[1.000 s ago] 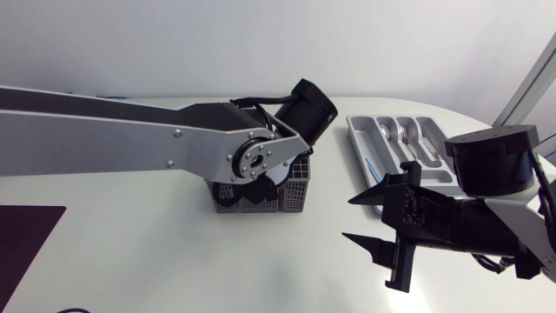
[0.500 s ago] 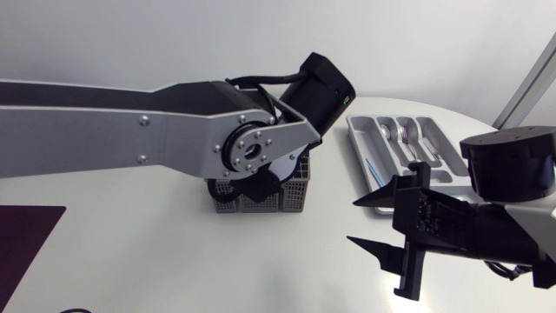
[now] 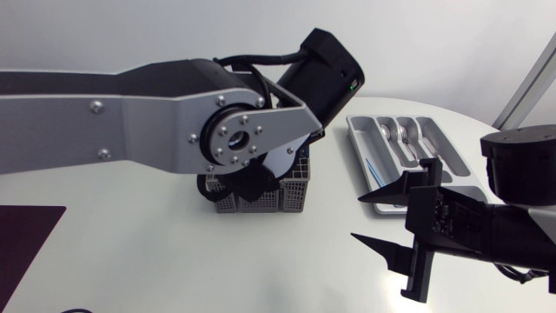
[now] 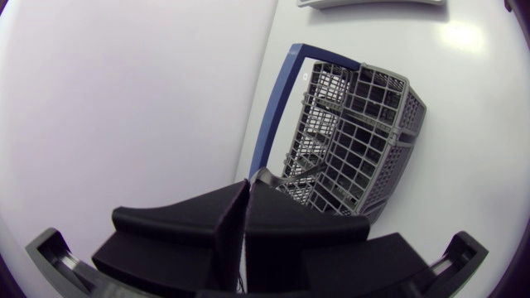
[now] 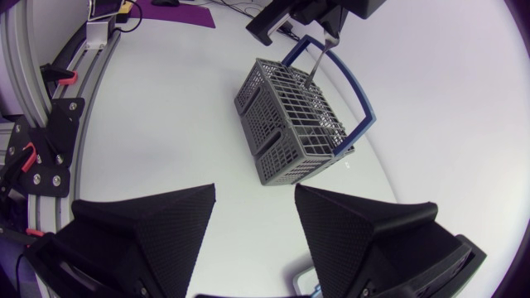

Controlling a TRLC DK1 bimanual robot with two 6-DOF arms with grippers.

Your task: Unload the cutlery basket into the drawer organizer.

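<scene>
Head view shows the basket [image 3: 261, 196] well apart from the organizer [image 3: 360, 143], which holds some cutlery; left wrist view has my left gripper [image 4: 247, 194] pressed together above the basket; right wrist view, past my spread right gripper [image 5: 255, 194], shows the left one pinching a utensil [image 5: 316, 62] at the basket's mouth, which I judge could snag the grid and tip the basket.

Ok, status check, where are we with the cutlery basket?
Left jaws shut on a utensil over the basket. Right jaws open, empty, beside the organizer. Right arm may crowd the drop-off.
</scene>
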